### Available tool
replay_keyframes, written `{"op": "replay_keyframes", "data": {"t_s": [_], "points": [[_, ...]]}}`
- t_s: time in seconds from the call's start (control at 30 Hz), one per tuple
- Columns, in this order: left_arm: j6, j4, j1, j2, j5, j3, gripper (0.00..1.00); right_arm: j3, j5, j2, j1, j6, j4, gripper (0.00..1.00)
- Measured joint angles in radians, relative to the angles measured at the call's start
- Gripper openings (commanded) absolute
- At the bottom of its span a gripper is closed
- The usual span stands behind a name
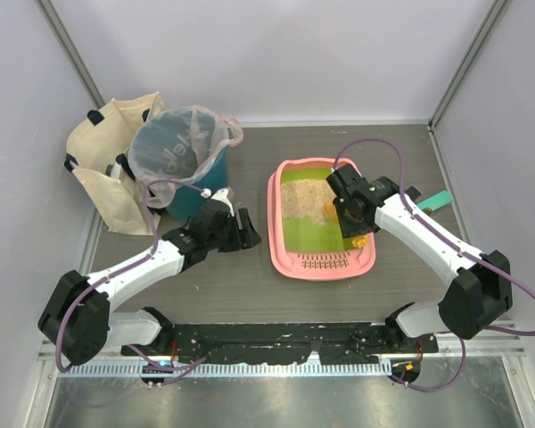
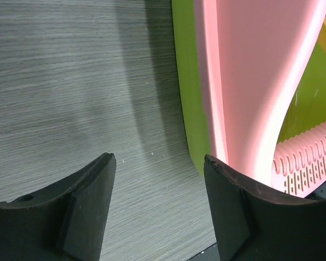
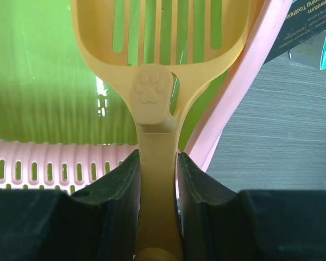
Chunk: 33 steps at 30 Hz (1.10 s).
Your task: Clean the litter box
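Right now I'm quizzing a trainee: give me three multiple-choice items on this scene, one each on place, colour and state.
1. The teal bin stands on which side of the litter box? A. Left arm's B. Right arm's C. Inside it
2. The scoop's colour? A. Blue B. Orange C. White
3. The left fingers are: A. shut on the scoop B. shut on the rim C. open, empty
1 A, top view shows it left of the box; 2 B, the right fingers clamp its orange handle; 3 C, bare table shows between them.

pale lilac walls (image 1: 276, 53) enclose a dark wood-grain table (image 1: 250, 285).
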Motion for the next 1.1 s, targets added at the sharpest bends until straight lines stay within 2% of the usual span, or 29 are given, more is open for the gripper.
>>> {"op": "replay_keyframes", "data": {"t_s": [0.3, 0.6, 1.1], "points": [[-0.068, 0.171, 0.006, 0.027, 0.115, -0.029, 0.66, 0.014, -0.053, -0.002, -0.002, 0.000, -0.023, 0.01], [-0.136, 0.303, 0.010, 0.103, 0.153, -0.048, 0.59, 0.079, -0.095, -0.002, 0.009, 0.003, -0.068, 0.01], [-0.208, 0.456, 0.011, 0.222, 0.216, -0.071, 0.38, 0.106, -0.102, 0.019, 0.052, 0.023, -0.113, 0.01]]}}
